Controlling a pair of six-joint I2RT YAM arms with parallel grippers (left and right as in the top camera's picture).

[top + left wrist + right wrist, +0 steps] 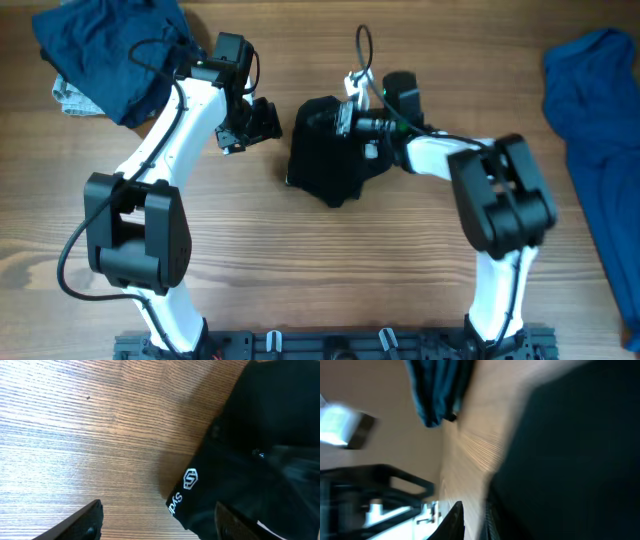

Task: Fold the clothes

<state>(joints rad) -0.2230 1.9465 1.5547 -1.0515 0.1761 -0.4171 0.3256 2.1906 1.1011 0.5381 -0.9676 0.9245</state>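
Observation:
A black garment [330, 155] lies bunched into a compact heap at the middle of the wooden table. My left gripper [255, 125] sits just left of it and is open. In the left wrist view its jaws [160, 527] stand wide, and the black cloth's edge with a white logo [190, 479] reaches between them, touching neither finger visibly. My right gripper [347, 118] hovers at the heap's upper edge. The right wrist view is blurred; its fingers [452, 522] stand a narrow gap apart with bare wood between them, and the black cloth [570, 460] lies beside the right one.
A dark blue garment [110, 50] is piled at the back left over a grey cloth [68, 95]. A royal blue garment [600, 140] hangs over the table's right side. Blue cloth [440, 390] shows in the right wrist view.

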